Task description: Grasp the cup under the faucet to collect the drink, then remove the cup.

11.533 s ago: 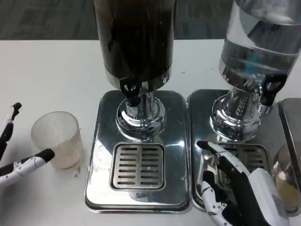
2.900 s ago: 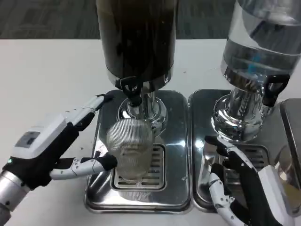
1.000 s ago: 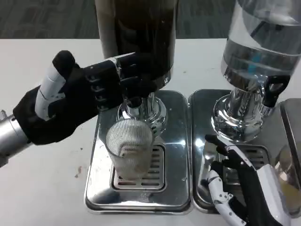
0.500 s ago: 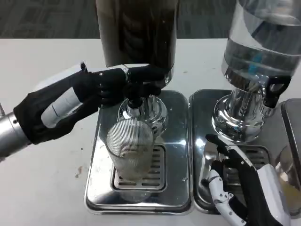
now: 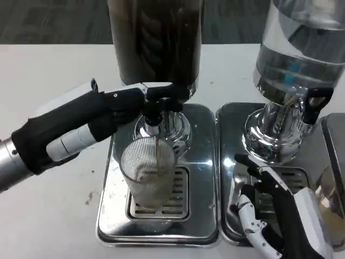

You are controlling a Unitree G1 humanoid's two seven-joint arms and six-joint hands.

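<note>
**tapwatcher:** So the ribbed clear cup is sitting upright on the slotted drain grate of the left steel drip tray, right under the black faucet of the dark drink dispenser. A thin brown stream is running down into the cup from the spout. Nothing is gripping the cup, it's standing on its own.

**gridlock_77:** What's the left hand doing then?

**tapwatcher:** It's reaching in from the left, back of the hand facing up, with its black fingers lying on the faucet lever. Looks like it's pressing the tap, though I can't tell if the fingers are actually wrapping around it or just resting on top. It's above the cup and not touching it.

**gridlock_77:** And the right one?

**tapwatcher:** The right hand is hanging out low over the second drip tray, in front of the clear water dispenser with its own black tap. Fingers are spread apart, holding nothing. It's well off to the right of the cup. Everything's sitting on the white table, and there are a few brownish spots on the table by the left tray's edge.
</note>
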